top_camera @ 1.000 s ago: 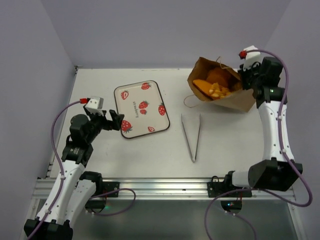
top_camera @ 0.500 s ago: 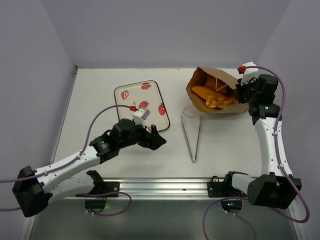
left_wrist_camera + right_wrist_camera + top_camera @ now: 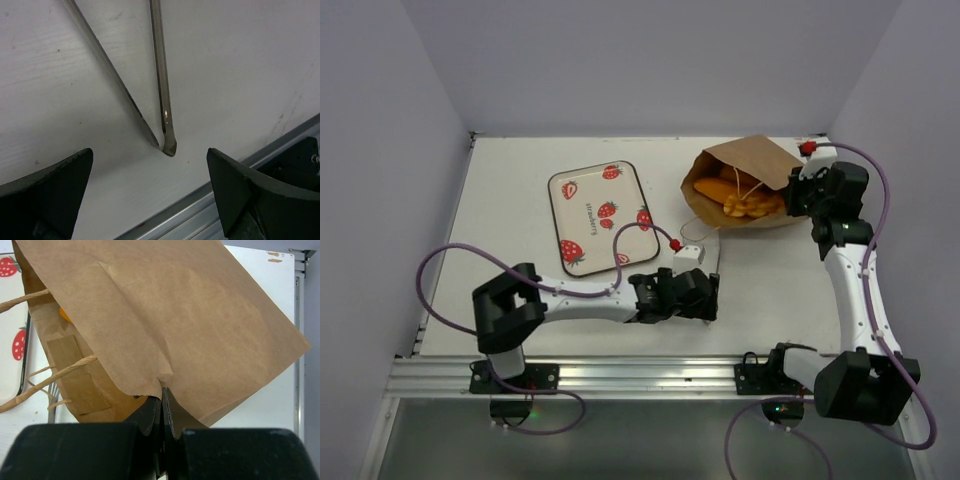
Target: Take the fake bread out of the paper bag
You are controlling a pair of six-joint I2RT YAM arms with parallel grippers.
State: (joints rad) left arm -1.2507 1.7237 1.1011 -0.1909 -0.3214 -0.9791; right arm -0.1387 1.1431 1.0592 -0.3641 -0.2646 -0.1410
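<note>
The paper bag [image 3: 752, 172] is being held on its side at the far right of the table [image 3: 520, 170], its open mouth facing left and up toward the overhead camera. The fake bread [image 3: 738, 196] is lying inside the bag, seen as several glossy orange-golden pieces bunched in the mouth; none of it is resting on the table outside. The bag's right edge is being pinched by the right gripper [image 3: 161, 402], whose jaws are pressed together on a fold of the brown paper, as the right wrist view shows. In that same view only a sliver of orange is being shown past the bag's rim, beside the twisted handles. The left gripper [image 3: 149, 162] is being held low over the table near its front edge, jaws spread wide and gripping nothing, with the joined end of the tongs [image 3: 161, 90] lying between the two fingers without being touched. The tray [image 3: 585, 232] is lying flat to the left of the bag, well apart from it.
</note>
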